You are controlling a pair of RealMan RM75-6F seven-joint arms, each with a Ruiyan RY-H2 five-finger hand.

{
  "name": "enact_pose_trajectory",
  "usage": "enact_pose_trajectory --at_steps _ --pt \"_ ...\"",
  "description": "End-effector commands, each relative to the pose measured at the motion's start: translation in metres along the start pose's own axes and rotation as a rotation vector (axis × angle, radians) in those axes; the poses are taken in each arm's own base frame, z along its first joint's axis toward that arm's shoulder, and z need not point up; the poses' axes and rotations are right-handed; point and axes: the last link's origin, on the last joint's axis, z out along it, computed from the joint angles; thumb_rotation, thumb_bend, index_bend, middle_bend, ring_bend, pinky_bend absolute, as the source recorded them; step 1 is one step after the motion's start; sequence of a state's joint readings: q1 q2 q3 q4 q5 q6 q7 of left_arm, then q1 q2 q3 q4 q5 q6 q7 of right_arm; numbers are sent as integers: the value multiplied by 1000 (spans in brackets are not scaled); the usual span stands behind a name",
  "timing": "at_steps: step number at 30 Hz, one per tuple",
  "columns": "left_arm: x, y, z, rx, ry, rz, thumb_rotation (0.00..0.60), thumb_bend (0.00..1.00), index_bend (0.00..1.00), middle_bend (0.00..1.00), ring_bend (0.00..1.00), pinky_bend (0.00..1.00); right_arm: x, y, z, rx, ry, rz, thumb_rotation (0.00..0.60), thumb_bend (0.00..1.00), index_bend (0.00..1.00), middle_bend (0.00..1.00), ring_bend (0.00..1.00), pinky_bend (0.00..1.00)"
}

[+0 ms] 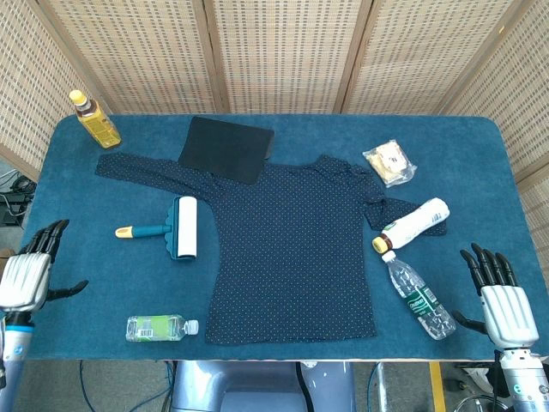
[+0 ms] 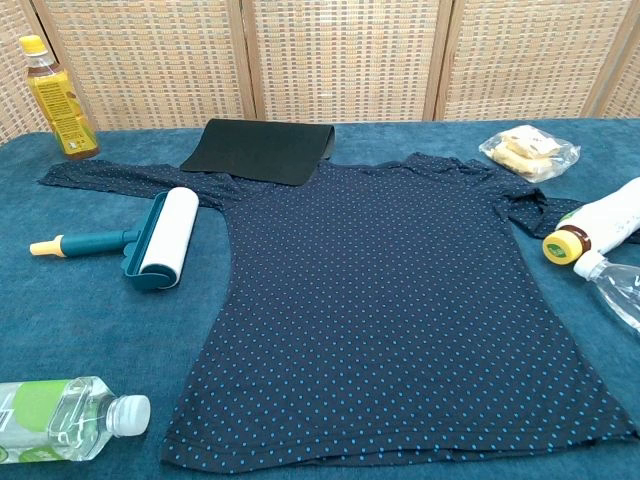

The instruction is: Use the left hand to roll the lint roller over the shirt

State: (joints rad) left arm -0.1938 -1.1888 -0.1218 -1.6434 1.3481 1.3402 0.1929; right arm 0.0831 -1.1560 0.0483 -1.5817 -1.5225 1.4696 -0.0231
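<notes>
Head view, left hand point(image 1: 26, 276): hovered at the table's point(image 1: 480, 163) near-left edge, fingers spread, holding nothing, well apart from the roller.
Head view, right hand point(image 1: 500, 302): sat at the near-right corner, fingers apart, empty.
Head view, lint roller point(image 1: 168, 229): lay flat just left of the shirt point(image 1: 296, 249), handle pointing left toward the left hand's side.
Chest view, lint roller point(image 2: 140, 243): rested on the cloth, white drum beside the shirt's point(image 2: 390, 300) edge; neither hand showed.
Chest view, clutter: 1 clear bottle point(image 2: 65, 418) lay near-left, 1 yellow bottle point(image 2: 55, 98) stood far-left.
Progress: judged at 0 steps done; reach, grasp and rolling all remained.
</notes>
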Motion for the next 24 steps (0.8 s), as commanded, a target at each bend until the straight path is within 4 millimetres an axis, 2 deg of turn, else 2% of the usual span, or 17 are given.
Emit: enact_pose_trajectory --at_steps 1,4,7,11,15,19,24 --pt "6 7 27 -21 -22 -5 600 132 33 490 429 566 0 1 0 -3 2 1 600 88 0 0 0 0" --pt "8 15 45 -40 -58 -9 600 228 159 700 582 665 0 1 1 -6 3 2 600 88 0 0 0 0" --pt "8 21 61 -51 -106 -4 600 294 297 776 644 695 -1 3 2 -11 -1 2 600 88 0 0 0 0" --pt "5 27 85 -54 -173 24 600 296 429 802 664 699 -3 6 3 -22 -8 0 600 88 0 0 0 0" --pt "-3 34 110 -53 -243 62 600 296 441 812 673 701 -4 10 4 -37 -12 -2 600 88 0 0 0 0" --pt "-11 37 128 -48 -283 128 600 295 393 816 676 704 -4 13 6 -49 -13 -2 600 88 0 0 0 0" --pt "-22 41 141 -43 -309 187 600 296 350 816 676 704 -5 15 7 -54 -11 -3 600 87 0 0 0 0"
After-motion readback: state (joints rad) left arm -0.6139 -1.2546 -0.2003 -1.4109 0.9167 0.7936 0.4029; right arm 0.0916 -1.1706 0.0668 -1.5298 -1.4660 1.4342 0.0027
